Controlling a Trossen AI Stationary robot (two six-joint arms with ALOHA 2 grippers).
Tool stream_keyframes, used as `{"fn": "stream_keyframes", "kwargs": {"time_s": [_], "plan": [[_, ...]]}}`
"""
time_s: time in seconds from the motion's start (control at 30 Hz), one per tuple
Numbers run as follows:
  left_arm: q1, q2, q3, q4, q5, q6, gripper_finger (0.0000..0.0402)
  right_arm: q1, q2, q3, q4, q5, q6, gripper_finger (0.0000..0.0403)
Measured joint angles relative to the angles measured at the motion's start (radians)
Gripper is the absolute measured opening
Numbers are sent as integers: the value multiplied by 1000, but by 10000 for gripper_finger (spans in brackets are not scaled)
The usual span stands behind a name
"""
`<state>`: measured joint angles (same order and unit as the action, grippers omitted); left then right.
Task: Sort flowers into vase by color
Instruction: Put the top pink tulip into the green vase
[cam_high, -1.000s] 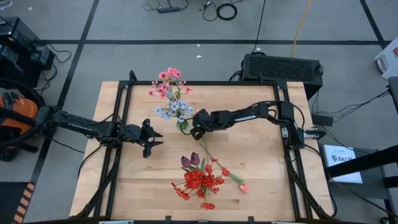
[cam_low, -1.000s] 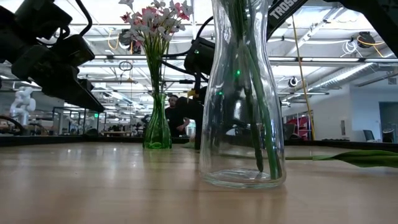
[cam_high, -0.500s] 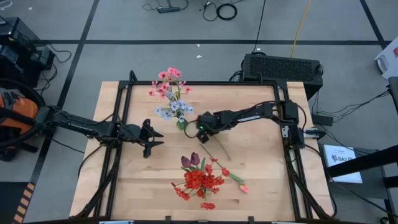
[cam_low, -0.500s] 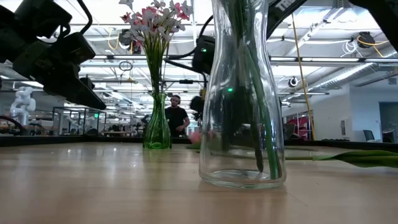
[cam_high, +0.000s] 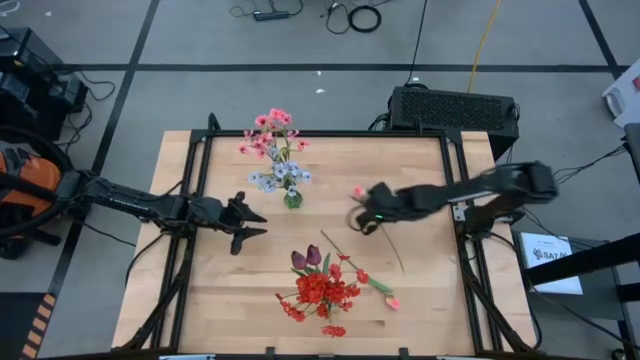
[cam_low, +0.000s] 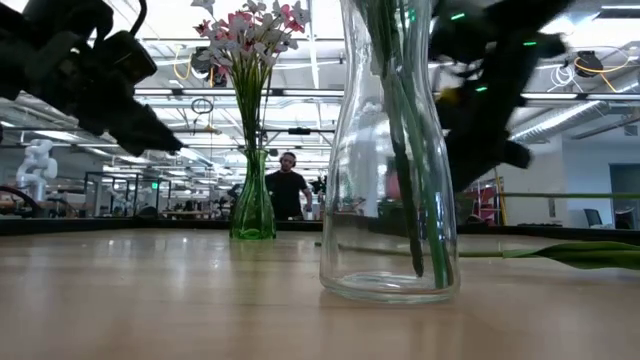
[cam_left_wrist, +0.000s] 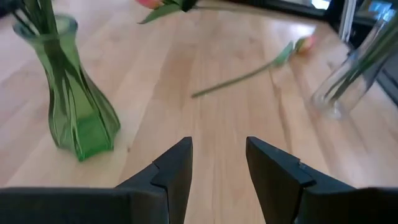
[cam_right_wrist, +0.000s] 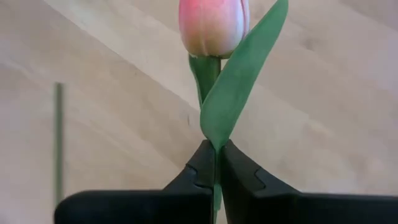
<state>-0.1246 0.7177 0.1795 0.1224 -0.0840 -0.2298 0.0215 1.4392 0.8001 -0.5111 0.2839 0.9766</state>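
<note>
My right gripper is right of the table's middle, shut on a pink tulip whose bud shows just past the fingers. Its long stem trails toward the near right. A green vase holds pink and pale blue flowers. Near the front edge, a clear vase holds red flowers and maroon tulips. Another pink bud flower lies on the table to its right. My left gripper hangs open left of the green vase, holding nothing. My right gripper pinches the tulip between its two fingers, on the stem and a leaf just below the bud. The fingers lie across the stem. In the low view the stem runs about level, clear of the table.
The held tulip's thin stem runs above the wood below my right gripper. A black box sits beyond the table's far right corner. Bare wood spreads over the table's right and far-right parts.
My right gripper has gone from beside the green vase toward the table's right edge, taking the pink tulip with it. The tulip's stem has swung along behind it. My left gripper has risen a little.
</note>
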Motion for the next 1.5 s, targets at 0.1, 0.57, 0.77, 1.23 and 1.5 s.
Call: {"fn": "stream_keyframes", "kwargs": {"time_s": [0.1,0.57,0.77,1.23,1.5], "plan": [[0,0,0,34,-2,-10,157,65,-179,-127,61,38,105,0],[-1,0,0,111,0,-105,157,485,-689,-263,125,445,135,0],[-1,0,0,122,1,-105,157,536,-710,-263,118,474,106,0],[-1,0,0,135,1,-105,157,557,-707,-263,118,474,77,0],[-1,0,0,134,1,-105,157,557,-707,-263,118,470,77,0]]}}
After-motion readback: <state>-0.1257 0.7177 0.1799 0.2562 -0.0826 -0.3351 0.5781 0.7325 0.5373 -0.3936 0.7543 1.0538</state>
